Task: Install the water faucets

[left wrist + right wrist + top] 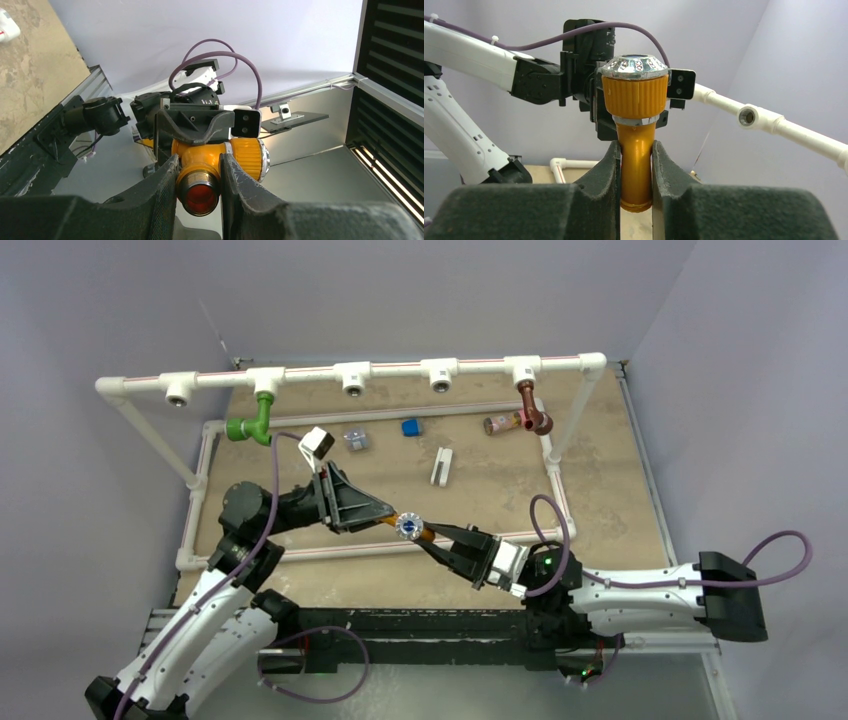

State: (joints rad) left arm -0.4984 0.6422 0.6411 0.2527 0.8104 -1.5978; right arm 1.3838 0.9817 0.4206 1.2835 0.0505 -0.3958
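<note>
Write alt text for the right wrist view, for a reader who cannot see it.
The right gripper clamps the stem of an orange faucet, upright, ribbed silver-capped knob on top. Behind is the white left arm; a white pipe with a socket runs at right.

No text, label, brand or number can be read in any of the views. The silver cap on the knob of the orange faucet carries a ring of small coloured marks, but they are too small to tell whether they are letters or signs.
</note>
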